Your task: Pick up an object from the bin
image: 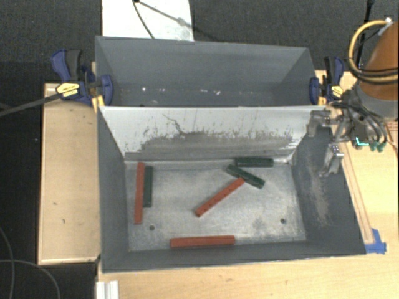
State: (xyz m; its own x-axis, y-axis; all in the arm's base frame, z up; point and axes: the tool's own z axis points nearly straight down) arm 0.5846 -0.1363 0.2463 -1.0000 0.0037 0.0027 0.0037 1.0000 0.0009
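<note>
Claw (330, 151) up at the frame's right, over the bin's (324, 210) sloping right wall.
We can't tell how far it's open, and we see no bar in it. Nearest it, a green bar (254, 162) lies along the back wall, a slanted green bar (245, 176) just under it, and a slanted red bar (219, 197) reaches up to that one. At left, a red strip (138, 192) and a green strip (148, 187) lie side by side; at front, a flat red bar (202, 242).

Right side of bin floor (277, 207) open for me; red bar (218, 197) crosses centre, green bars (254, 162) line far edge.
</note>
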